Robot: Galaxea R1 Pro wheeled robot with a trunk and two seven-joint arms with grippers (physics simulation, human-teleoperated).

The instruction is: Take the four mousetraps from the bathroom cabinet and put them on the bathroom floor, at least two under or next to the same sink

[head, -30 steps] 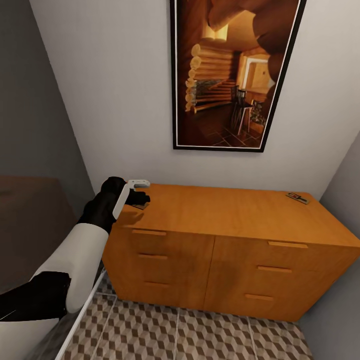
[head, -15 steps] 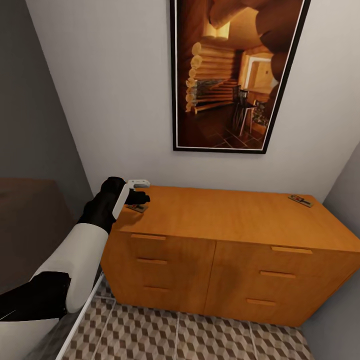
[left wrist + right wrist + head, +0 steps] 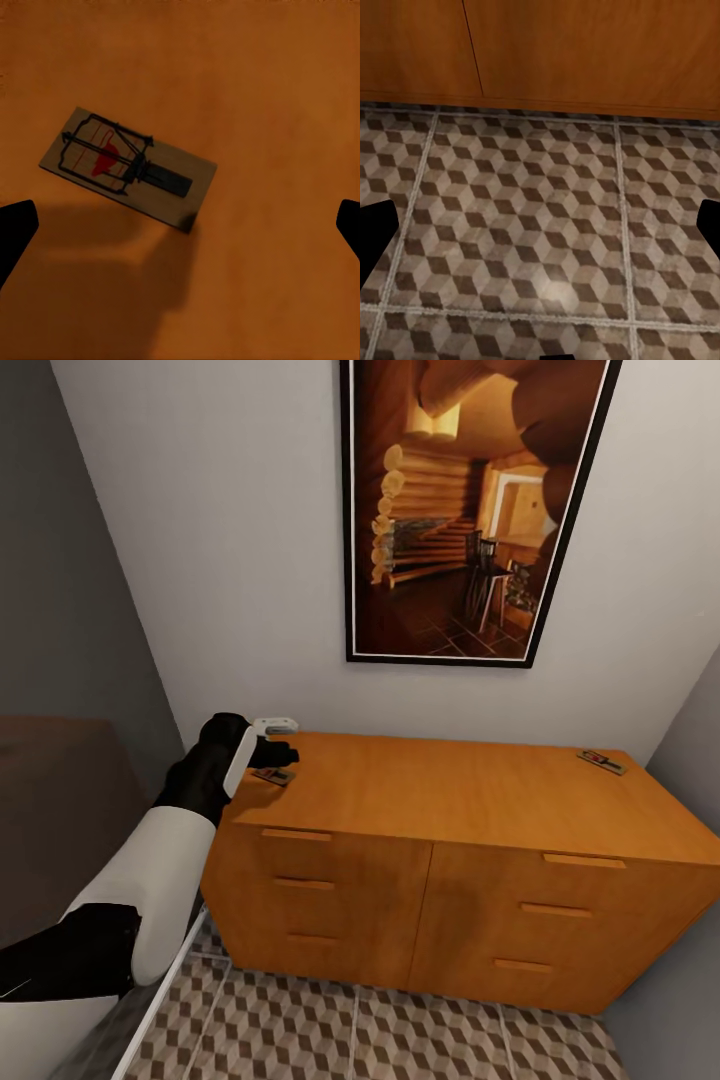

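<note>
Currently the left gripper is hovering wide open over a mousetrap lying flat at the cabinet's left end; it should be shifting left first to centre the fingers over the plate. A second trap is sitting at the far right corner. The right gripper, also spread and empty, is facing cube-patterned floor.

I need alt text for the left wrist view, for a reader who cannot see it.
A small flat mousetrap with a metal spring bar and a red mark lies on the orange-brown wooden cabinet top. The left end effector hovers open above it, its two dark fingertips at the picture's edges, not touching the trap.
</note>
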